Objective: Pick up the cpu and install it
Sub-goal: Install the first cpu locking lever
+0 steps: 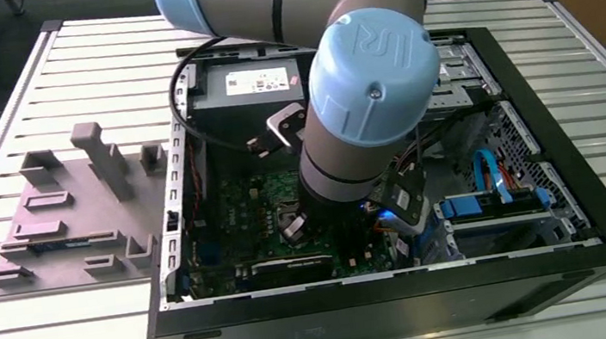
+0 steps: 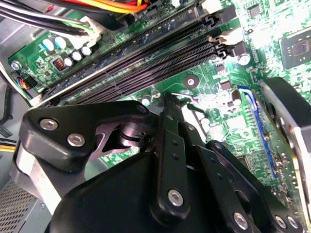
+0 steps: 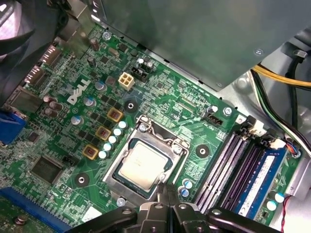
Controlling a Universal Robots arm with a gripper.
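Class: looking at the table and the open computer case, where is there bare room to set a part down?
Bare slats of the ribbed metal table lie around the grey plastic parts holder. Inside the black computer case, board, cables and arm crowd everything.

A robotics lab or workshop is indicated: an open black metal computer case (image 1: 586, 213) is laid on a ribbed aluminium-slat table (image 1: 45, 331) beside a grey plastic parts fixture (image 1: 66, 220).

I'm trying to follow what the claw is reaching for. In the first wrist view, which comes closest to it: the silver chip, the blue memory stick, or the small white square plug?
1. The cpu, lying in its metal frame right at the gripper.
2. The blue memory stick, in the slots off to one side.
3. The white square plug, beyond the chip, toward the grey box.
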